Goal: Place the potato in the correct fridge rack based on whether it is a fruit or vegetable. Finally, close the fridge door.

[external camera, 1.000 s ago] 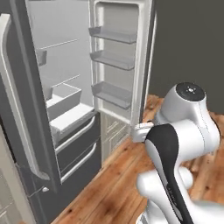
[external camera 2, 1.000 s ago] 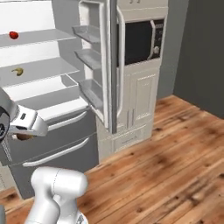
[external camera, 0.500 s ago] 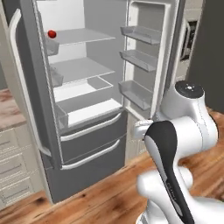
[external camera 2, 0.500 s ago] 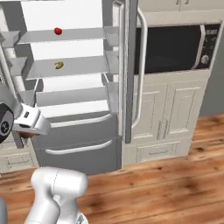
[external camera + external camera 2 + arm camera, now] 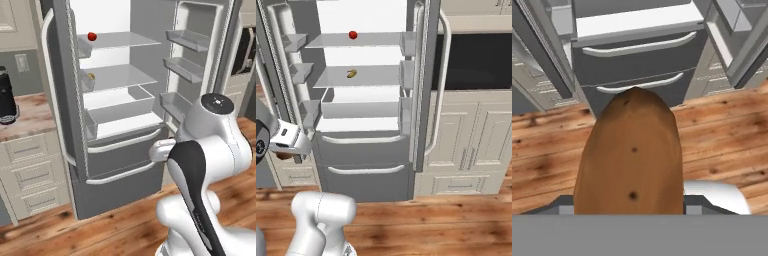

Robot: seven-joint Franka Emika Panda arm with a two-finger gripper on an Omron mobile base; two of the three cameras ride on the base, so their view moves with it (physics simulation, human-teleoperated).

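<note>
- Simulated kitchen with a wood plank floor [image 5: 456, 215]; the grey fridge [image 5: 125, 165] stands with both doors open.
- The gripper [image 5: 287, 145], low in front of the fridge drawers, is clenched on the potato [image 5: 631, 155].
- Top fridge rack [image 5: 363, 40] carries a red vegetable [image 5: 353, 35].
- A banana [image 5: 352, 74] lies on the shelf below.
</note>
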